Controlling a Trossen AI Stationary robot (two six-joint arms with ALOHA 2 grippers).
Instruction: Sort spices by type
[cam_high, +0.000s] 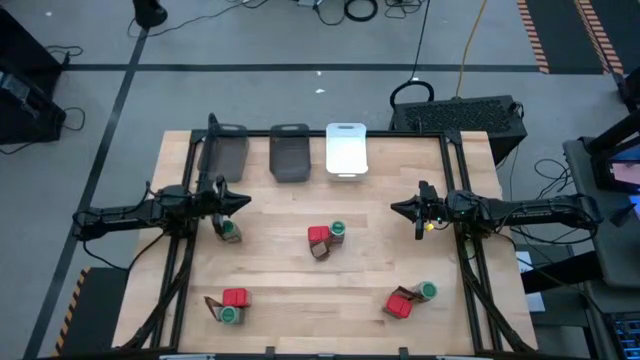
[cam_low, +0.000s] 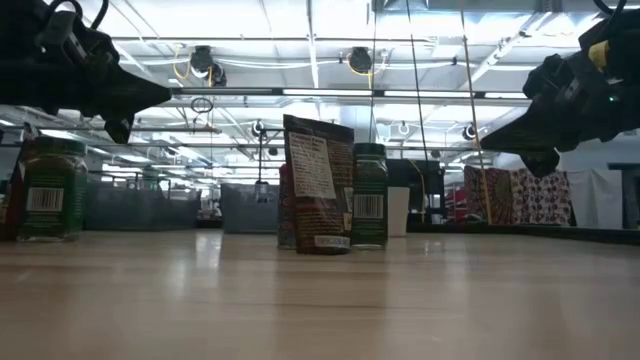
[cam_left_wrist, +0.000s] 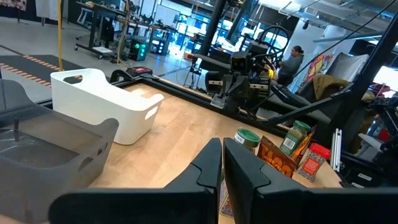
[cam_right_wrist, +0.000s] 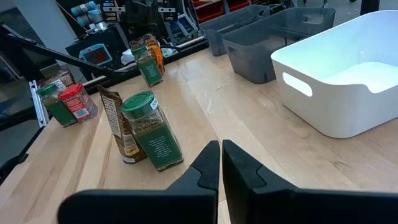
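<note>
While both arms hang above the table (cam_high: 300, 300), the left gripper (cam_high: 243, 201) is clenched on nothing near the left edge, its fingers (cam_left_wrist: 211, 167) pressed together, and the right gripper (cam_high: 396, 208) is likewise clenched and empty near the right edge.

Just beside the left gripper, on the table below it, stands a green-lidded jar (cam_high: 231, 231) with a brown packet touching it. At the middle of the table a red tin (cam_high: 318, 236), a second green-lidded jar (cam_high: 338, 231) and a brown packet (cam_low: 317, 185) stand bunched together, between the two grippers; from table height the packet stands upright in front of the jar (cam_low: 369, 195). Both carry white labels with barcodes, but the print is too small to read.

Near the front edge, towards the left corner, sits another red tin (cam_high: 234, 297) with a jar (cam_high: 229, 315) and a packet (cam_high: 212, 304) touching it. Towards the front right corner a third group has a red tin (cam_high: 401, 303) and a jar (cam_high: 427, 291).

Along the back edge stand three bins in a row: two dark grey bins (cam_high: 290, 153) and a white bin (cam_high: 346, 149), the white one nearest the right.
</note>
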